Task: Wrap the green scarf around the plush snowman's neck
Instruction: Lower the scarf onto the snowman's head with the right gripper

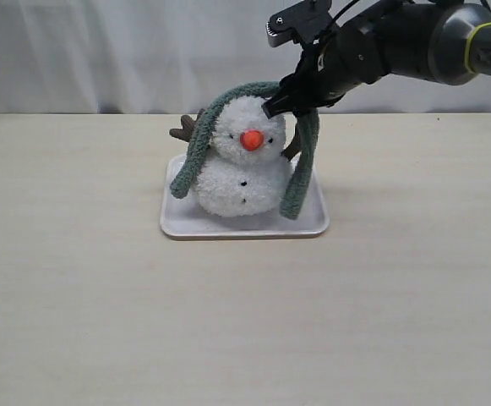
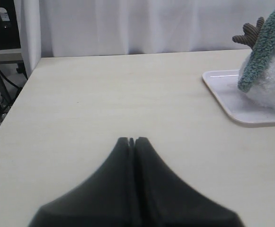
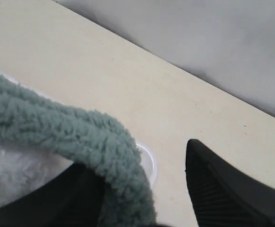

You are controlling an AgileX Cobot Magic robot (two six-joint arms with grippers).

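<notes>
— In the middle of the bench [image 1: 76,296], what does the exterior view give?
— A white tray [image 1: 177,222] with rounded corners, and the plush snowman [image 1: 237,182] upright on it: two fluffy white balls, an orange nose [image 1: 251,139], small black buttons. The green scarf [image 1: 196,152], a fuzzy grey-green strip, lies over the crown of the head, with one end hanging down each side to the tray. It does not sit at the snowman's neck [image 1: 243,159].
— And the right pincer [image 1: 280,103]?
— It is at the scarf, beside the head. The right wrist view shows the jaws: they stand apart, the curly pile draped across one black finger [image 3: 75,194], the other, ribbed one clear of it. Nothing is clamped.
— The left pincer [image 2: 132,140]?
— Outside the exterior view. Its own wrist view shows smooth black tips pressed together on nothing, well above the bench, well apart from the tray. There a ribbed brown twig arm [image 2: 249,33] pokes out past the scarf.
</notes>
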